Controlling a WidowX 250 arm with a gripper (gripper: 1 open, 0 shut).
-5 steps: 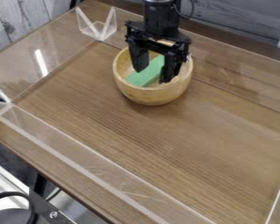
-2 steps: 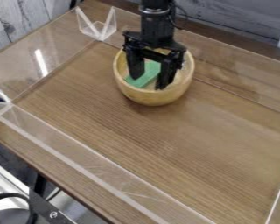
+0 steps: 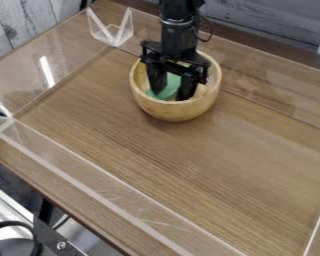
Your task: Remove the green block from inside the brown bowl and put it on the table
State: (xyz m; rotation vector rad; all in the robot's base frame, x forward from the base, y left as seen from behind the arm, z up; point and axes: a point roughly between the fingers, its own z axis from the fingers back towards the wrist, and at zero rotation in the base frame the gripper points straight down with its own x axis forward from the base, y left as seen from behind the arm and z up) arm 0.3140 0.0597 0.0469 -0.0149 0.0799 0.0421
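The brown bowl (image 3: 176,106) sits on the table (image 3: 163,175) toward the back centre. Inside it lies the green block (image 3: 162,92), partly hidden by the gripper. My gripper (image 3: 172,92) points straight down and reaches into the bowl. Its black fingers (image 3: 151,85) stand on either side of the block with only a narrow gap. I cannot tell whether the pads press on the block.
Low clear acrylic walls (image 3: 69,165) edge the tabletop on all sides. A clear angled acrylic piece (image 3: 112,27) stands at the back left corner. Bare wood-grain surface stretches in front of the bowl and to its left and right.
The gripper has sunk deeper into the bowl, and its fingers have drawn closer together around the green block. The bowl has stayed where it was.
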